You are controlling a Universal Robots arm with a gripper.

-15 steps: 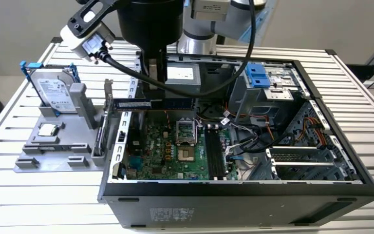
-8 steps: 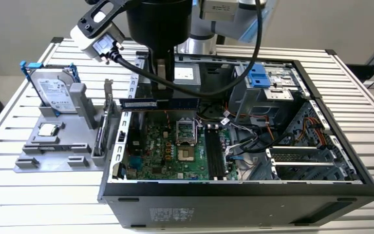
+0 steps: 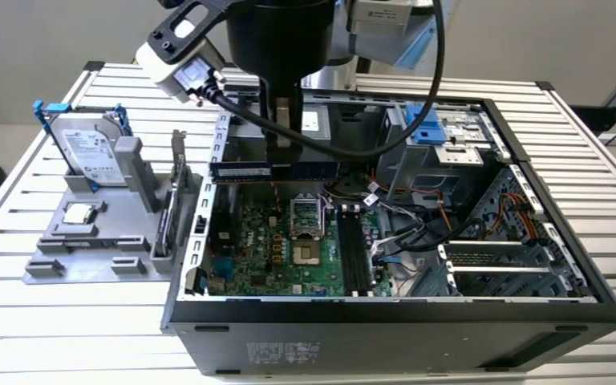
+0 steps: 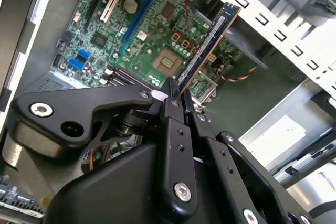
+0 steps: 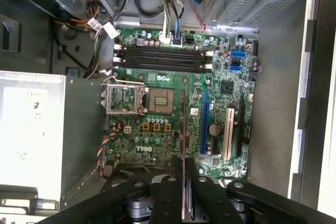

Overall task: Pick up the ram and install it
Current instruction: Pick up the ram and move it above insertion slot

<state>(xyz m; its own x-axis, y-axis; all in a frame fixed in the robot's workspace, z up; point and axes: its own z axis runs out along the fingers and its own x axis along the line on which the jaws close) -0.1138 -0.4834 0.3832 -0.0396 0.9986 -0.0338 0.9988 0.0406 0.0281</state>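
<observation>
the claw [image 3: 279,156] is hanging over the open computer case [image 3: 394,321], and its fingers [image 4: 172,109] are clamping together on the ram [image 3: 246,170], with nothing between them but the thin board. the ram is sitting crosswise in the grip, held near its middle. in the exterior view its long edges are lying level and both ends are sticking out to either side of the claw. in the second wrist view the dark blue stick is running straight out from the fingertips. in the first wrist view it is showing edge-on as a thin line ahead of the claw.

below the claw the green motherboard [image 5: 157,129] is lying flat in the case, and the ram is hanging clear above it, touching only the fingers. the cpu socket [image 5: 160,99] is lying almost beneath the claw. the long black memory slots [image 5: 163,56] are lying further out beyond it, apart from the ram. off to the claw's side, outside the case, a hard drive [image 3: 87,148] is standing in a grey fixture [image 3: 83,258].
</observation>
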